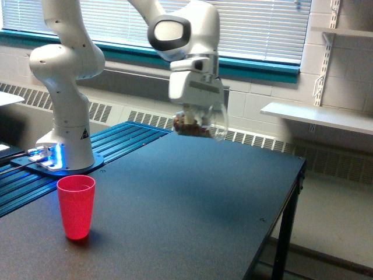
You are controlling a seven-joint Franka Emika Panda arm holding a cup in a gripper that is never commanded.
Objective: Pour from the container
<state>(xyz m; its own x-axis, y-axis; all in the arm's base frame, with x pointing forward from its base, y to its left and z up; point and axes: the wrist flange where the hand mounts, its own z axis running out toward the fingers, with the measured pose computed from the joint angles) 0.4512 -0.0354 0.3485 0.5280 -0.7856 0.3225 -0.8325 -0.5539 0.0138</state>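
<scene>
Claw (195,119) grips clear rounded container (201,123) – brown pieces inside

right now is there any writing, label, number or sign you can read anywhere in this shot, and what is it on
No text can be read here.
Robot base: a small dark triangular sticker on its side, too small and blurred to read.
Red cup: plain, no print visible.
Clear container in the end effector: no label visible, only brown pieces inside.
Table and wall shelf: no markings visible.
</scene>
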